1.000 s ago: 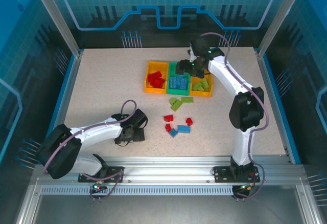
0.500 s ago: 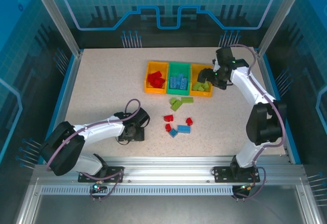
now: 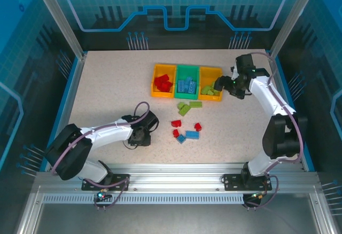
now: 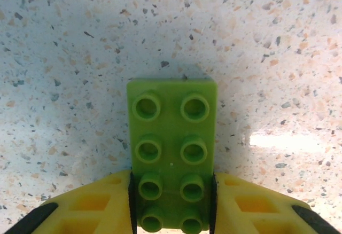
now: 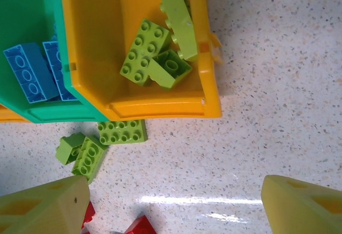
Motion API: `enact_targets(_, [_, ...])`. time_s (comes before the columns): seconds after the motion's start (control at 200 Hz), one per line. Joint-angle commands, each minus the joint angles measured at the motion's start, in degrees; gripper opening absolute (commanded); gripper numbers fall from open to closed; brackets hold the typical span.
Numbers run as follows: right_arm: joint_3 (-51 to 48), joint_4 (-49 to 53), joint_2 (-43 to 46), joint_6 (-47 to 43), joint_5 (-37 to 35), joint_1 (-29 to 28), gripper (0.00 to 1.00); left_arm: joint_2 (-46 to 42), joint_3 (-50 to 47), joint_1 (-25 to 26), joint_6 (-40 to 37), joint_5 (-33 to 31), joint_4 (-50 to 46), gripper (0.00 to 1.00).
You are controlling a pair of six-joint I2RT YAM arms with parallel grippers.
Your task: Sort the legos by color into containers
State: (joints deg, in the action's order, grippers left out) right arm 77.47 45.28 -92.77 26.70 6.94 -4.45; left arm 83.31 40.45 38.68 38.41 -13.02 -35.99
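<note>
Bins: three small open-topped rectangular plastic bins sitting in a row at mid-table: left orange-yellow bin (image 3: 163,67), green bin (image 3: 187,67), right orange-yellow bin (image 3: 210,99).
Binned bricks: red studded bricks (image 3: 163,83) heaping in the left orange-yellow bin and blue studded bricks (image 3: 186,86) in the green bin, counts unclear. Three lime green studded bricks (image 5: 155,52) are lying in the right orange-yellow bin.
Loose bricks: three loose lime bricks (image 3: 187,107) lying just in front of the bins. Three loose red bricks (image 3: 176,123) and two loose blue bricks (image 3: 192,134) are lying nearer the arms.
Held brick: one lime green two-by-four plastic brick (image 4: 172,127), sitting over the speckled tabletop (image 4: 267,41) at the near-left, well apart from the bins.
Held brick axis: long axis running straight out from the fingers, far end pointing away from the wrist, studs facing the wrist camera.
Left gripper (image 4: 172,204): yellow fingers (image 4: 91,202) pinching the held brick across its short width, at its near end.
Right gripper (image 5: 173,207): jaws standing spread wide with nothing between them, hovering over bare table near the right orange-yellow bin's front corner.
</note>
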Motion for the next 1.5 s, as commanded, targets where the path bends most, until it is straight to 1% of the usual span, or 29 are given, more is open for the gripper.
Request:
enact_targets(0.0, [-1.9,-0.5,2.5,-1.2,1.2,1.1,0.85,3.7,1.6,-0.7,0.1,0.1,7.3,0.32])
enact_targets(0.155, [-5.6,-1.8,4.4,-1.3,-0.1,1.5,0.86,2.9,9.4,-0.7,-1.8,0.0,7.2,0.32])
enact_targets(0.295, [-9.4,-4.8,4.6,-0.7,0.2,3.4,0.84,5.3,21.4,-0.7,-6.3,1.0,7.4,0.32])
enact_targets(0.475, [-11.1,-9.4,1.7,-1.8,-2.8,4.9,0.78,13.4,36.2,-0.6,-10.4,5.9,7.9,0.33])
enact_targets(0.58, [-10.9,-11.6,-0.7,-1.8,-2.0,5.2,0.66,18.5,42.6,-0.2,-12.1,9.3,9.0,0.33])
enact_targets(0.62, [-10.9,-12.7,-1.4,-1.9,-1.9,5.1,0.63,20.3,44.6,-0.1,-12.9,10.6,9.8,0.33])
enact_targets(0.71, [-10.0,-15.0,-3.8,-2.7,-1.6,5.2,0.59,24.8,48.7,0.0,-13.8,13.8,12.0,0.33])
enact_targets(0.83, [-7.0,-14.8,-7.7,-3.5,-0.3,4.9,0.56,31.0,55.4,0.2,-14.4,18.3,13.7,0.32])
enact_targets(0.95, [-6.8,-16.0,-8.9,-3.3,0.2,4.5,0.53,36.9,63.1,0.8,-15.8,21.0,14.1,0.32])
enact_targets(1.176, [-9.0,-16.7,-8.4,-2.3,0.8,4.5,0.53,47.5,77.5,1.1,-16.5,22.4,11.1,0.31])
enact_targets(1.341, [-10.9,-17.2,-6.4,-1.4,2.0,4.5,0.53,54.2,86.7,0.8,-16.4,23.1,8.9,0.32])
enact_targets(1.421, [-11.7,-17.0,-5.2,-0.6,2.7,4.5,0.53,56.7,89.8,0.4,-15.5,22.9,7.6,0.38])
enact_targets(1.496, [-12.6,-16.6,-3.6,-0.4,2.8,4.0,0.57,57.4,90.2,-0.2,-14.2,22.7,8.0,0.42])
